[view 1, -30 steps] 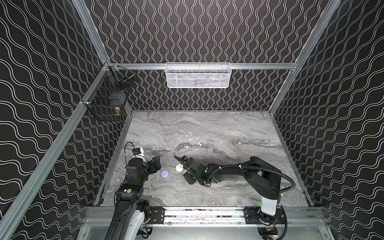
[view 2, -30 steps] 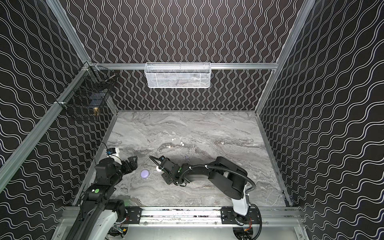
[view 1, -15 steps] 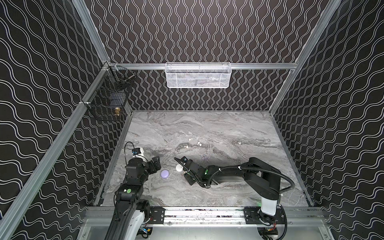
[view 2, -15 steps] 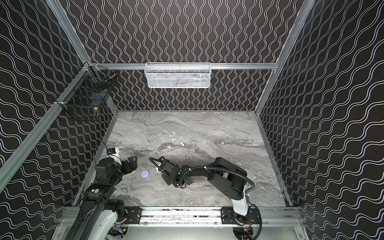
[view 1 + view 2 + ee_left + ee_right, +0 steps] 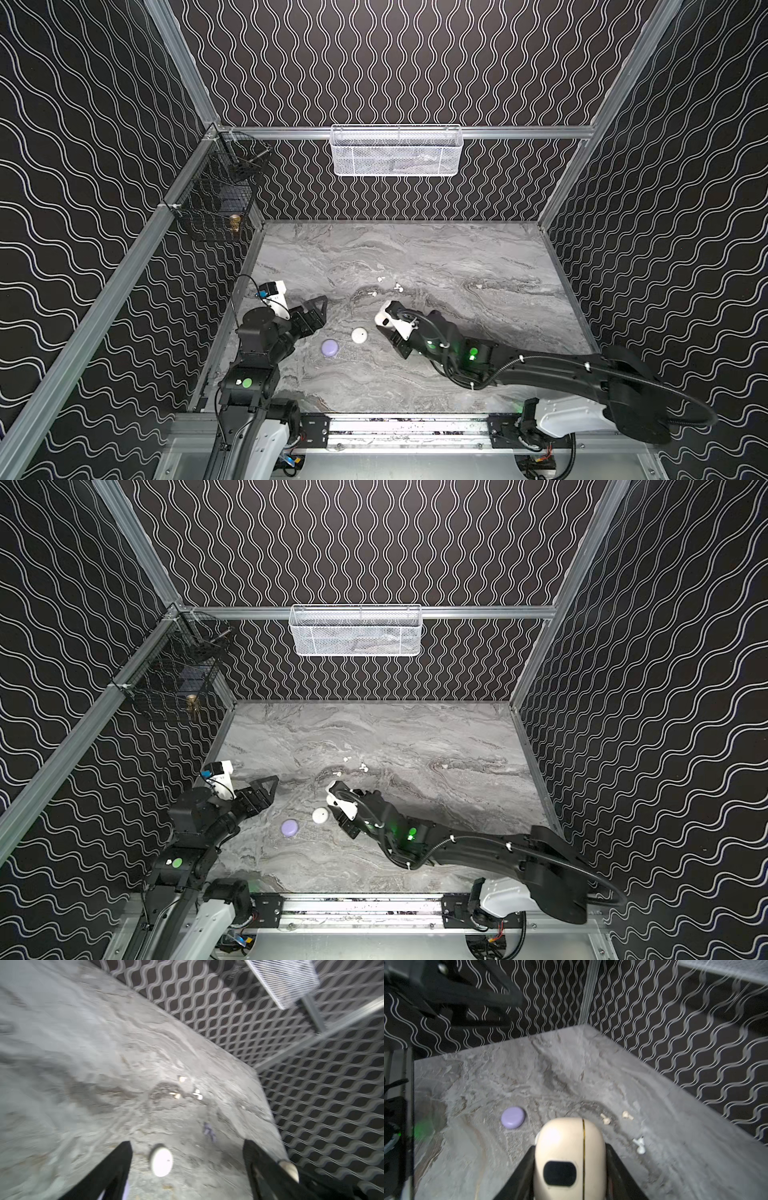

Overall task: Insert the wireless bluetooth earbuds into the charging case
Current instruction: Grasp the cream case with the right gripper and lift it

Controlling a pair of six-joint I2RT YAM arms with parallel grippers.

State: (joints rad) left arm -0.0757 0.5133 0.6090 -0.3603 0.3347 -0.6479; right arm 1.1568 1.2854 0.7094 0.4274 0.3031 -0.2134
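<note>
Since a second ago the right gripper (image 5: 570, 1147) has narrowed onto a cream charging case (image 5: 569, 1153) and lifted well clear of the white round case (image 5: 358, 335). Both fingers now press the cream case's flanks. Its seam line and a dark patch face the wrist camera, and the lid looks shut. Holding it by the sides probably leaves the lid edge free for the other arm to lever open.

The left gripper (image 5: 187, 1142) hangs wide open and empty, high over the grey marble table (image 5: 415, 257). The white round case shows just ahead of its fingers, apart from them. That spread likely readies it to steady a case or to reach for a lid.

A lilac round case (image 5: 330, 347) lies flat just beside the white one, both closed, between the two arms.

The wireless bluetooth earbuds (image 5: 380, 279) lie loose on the table beyond the right gripper, toward the back wall. There are two cream buds (image 5: 605, 1119) near each other and a white pair (image 5: 639, 1145) touching. A lilac-grey smudge (image 5: 208, 1130) may be another pair, but it is too blurred to say. None sits in any case, so insertion has not begun.
</note>
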